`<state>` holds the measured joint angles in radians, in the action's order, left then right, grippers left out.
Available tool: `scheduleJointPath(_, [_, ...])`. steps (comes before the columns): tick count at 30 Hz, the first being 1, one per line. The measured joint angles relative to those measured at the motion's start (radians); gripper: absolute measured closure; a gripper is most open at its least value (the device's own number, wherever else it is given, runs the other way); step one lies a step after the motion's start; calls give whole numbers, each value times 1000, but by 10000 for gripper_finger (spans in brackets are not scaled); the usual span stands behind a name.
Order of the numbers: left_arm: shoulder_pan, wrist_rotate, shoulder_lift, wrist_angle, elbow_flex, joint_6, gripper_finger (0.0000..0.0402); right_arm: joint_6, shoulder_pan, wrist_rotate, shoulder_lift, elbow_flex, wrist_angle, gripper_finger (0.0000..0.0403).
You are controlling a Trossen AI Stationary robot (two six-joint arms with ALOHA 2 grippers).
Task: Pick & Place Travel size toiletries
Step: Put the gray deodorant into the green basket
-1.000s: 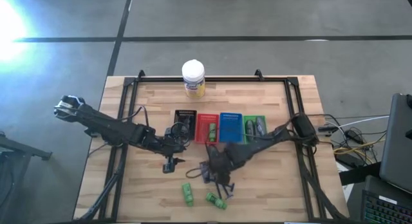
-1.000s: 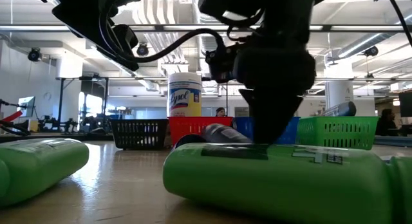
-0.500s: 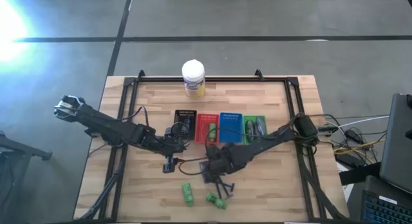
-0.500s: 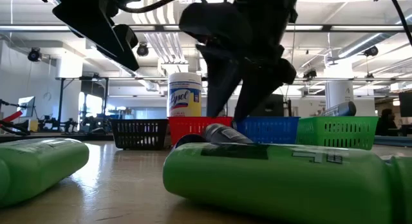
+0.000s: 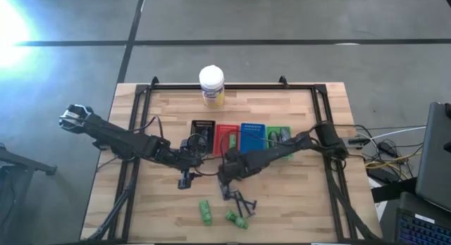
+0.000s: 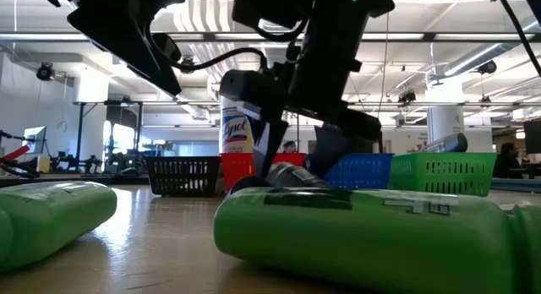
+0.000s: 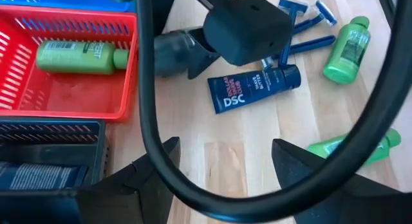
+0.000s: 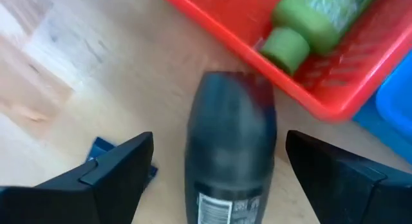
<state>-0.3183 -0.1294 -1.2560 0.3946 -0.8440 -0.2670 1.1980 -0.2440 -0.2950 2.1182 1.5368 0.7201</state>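
Right claw jaws are wide open over the dark grey container, now lying loose on the table beside the red tray; re-grasping is probably being prepared. Left claw is being held part-open, empty.

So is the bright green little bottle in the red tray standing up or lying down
Lying down. The bright green little bottle rests on its side on the floor of the red tray, cap toward the tray's edge.
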Motion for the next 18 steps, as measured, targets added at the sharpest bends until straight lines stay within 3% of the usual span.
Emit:
scheduleJointPath(8, [0,-1,0,-1,0,3,151,77,-1,26,43,0,-3,102])
scheduleJointPath(18, [0,1,0,-2,0,4,151,-17,-5,39,41,13,9,203])
